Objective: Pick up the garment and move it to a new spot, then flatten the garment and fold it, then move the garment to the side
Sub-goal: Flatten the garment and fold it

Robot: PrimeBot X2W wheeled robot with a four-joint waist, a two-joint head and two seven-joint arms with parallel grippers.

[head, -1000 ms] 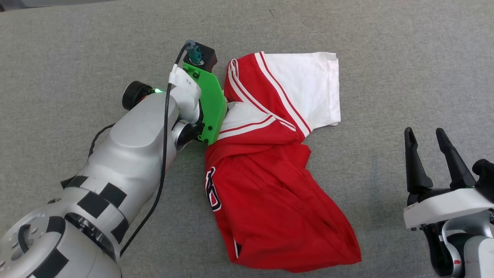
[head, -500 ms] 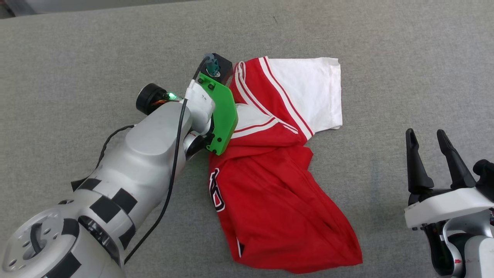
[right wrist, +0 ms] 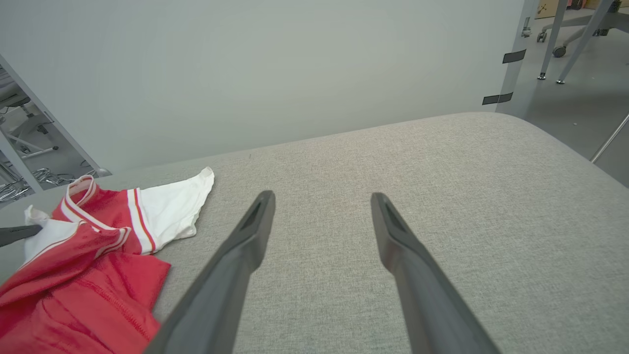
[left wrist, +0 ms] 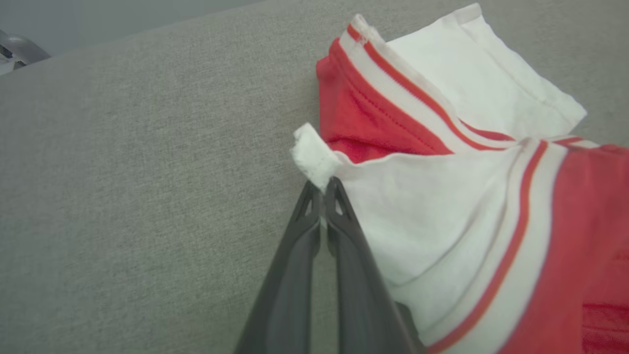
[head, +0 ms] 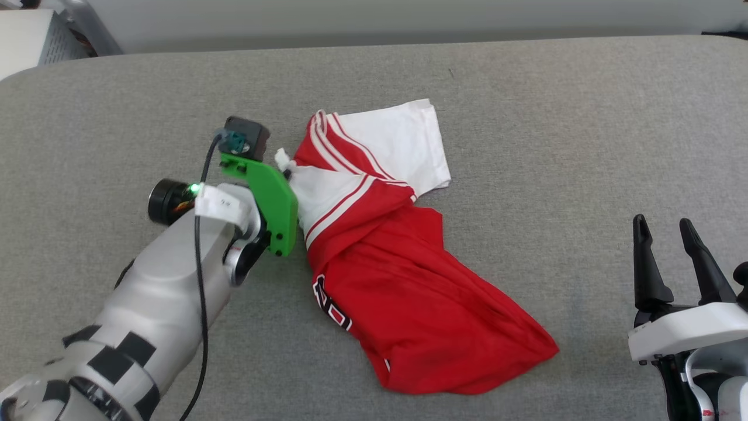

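Head view: the garment (head: pixel 409 304) lies on the bench (head: pixel 584 146), its long axis slanting from the sleeves at upper left to the hem at lower right. Left wrist: my left hand (left wrist: pixel 324 189) is pinched on a white sleeve corner. Right wrist: my right hand (right wrist: pixel 319 196) is spread wide and empty, with the garment well off to its left.

Bright even light w/ soft shadows; left gripper (left wrist: pixel 323 191) blurry up close, wrist-view edges warped.
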